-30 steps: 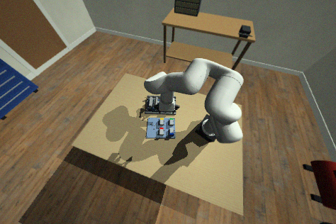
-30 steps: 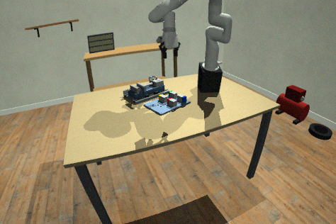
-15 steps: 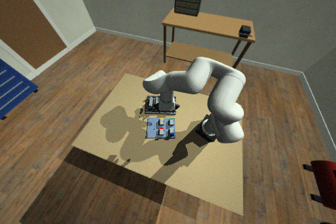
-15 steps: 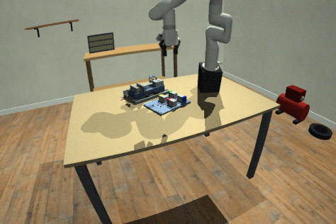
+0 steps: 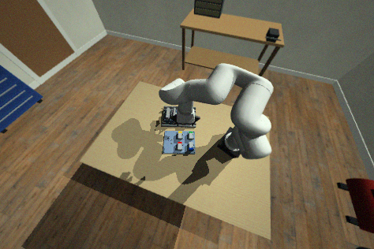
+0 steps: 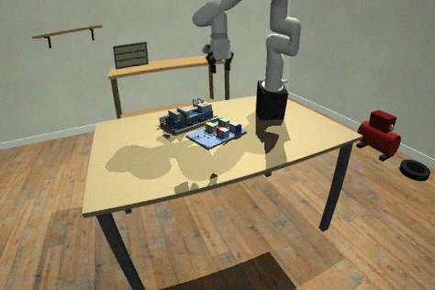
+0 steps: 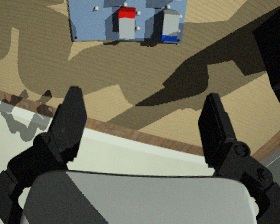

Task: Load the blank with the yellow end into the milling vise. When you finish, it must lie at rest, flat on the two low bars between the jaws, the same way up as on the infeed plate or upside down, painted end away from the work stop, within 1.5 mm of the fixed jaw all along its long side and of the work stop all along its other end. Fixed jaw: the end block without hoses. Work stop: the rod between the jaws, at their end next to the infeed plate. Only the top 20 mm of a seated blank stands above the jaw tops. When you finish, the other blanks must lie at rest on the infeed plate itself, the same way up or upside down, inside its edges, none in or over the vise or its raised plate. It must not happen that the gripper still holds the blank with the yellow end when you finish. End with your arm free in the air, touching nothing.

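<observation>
The blue infeed plate [image 7: 127,2] lies on the table and carries several grey blanks. The plate also shows in the top view [image 5: 179,142] and the exterior view [image 6: 217,133]. The milling vise [image 6: 187,116] stands behind the plate. My gripper [image 7: 143,104] [image 6: 217,62] is open and empty, high above the table, far over the vise.
The arm's black base [image 6: 272,99] stands on the table right of the plate. A wooden side table [image 6: 161,66] with a dark rack [image 6: 130,55] stands behind. A red motor [image 6: 380,134] and a tyre [image 6: 414,169] lie on the floor at the right.
</observation>
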Motion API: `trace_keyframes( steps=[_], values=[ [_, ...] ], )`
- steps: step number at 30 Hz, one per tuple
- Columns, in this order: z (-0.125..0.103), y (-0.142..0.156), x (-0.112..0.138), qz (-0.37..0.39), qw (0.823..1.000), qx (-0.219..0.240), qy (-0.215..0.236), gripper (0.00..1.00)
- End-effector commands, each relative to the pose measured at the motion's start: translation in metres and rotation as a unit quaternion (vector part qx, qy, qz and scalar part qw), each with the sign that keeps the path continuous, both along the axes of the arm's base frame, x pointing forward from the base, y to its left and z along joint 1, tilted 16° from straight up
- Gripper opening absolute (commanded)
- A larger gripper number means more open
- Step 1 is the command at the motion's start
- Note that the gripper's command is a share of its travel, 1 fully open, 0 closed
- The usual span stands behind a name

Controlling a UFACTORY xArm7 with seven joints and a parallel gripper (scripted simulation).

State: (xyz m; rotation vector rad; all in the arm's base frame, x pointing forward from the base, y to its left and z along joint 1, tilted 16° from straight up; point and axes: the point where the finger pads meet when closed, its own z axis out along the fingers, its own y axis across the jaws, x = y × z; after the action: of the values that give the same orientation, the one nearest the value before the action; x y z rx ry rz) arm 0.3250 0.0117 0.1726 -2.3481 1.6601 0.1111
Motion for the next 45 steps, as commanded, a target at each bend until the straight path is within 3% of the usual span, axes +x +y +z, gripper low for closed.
trace_keyframes(
  steps=[1,42,45],
  values=[
    [-0.0026,0.0001,0.001,0.0,1.0,0.0,-0.001,1.0],
    [-0.009,0.001,0.0013,0.0,1.0,0.0,-0.001,1.0],
    [-0.0099,0.0012,0.0013,0.033,0.999,-0.003,-0.01,1.0]
  ],
)
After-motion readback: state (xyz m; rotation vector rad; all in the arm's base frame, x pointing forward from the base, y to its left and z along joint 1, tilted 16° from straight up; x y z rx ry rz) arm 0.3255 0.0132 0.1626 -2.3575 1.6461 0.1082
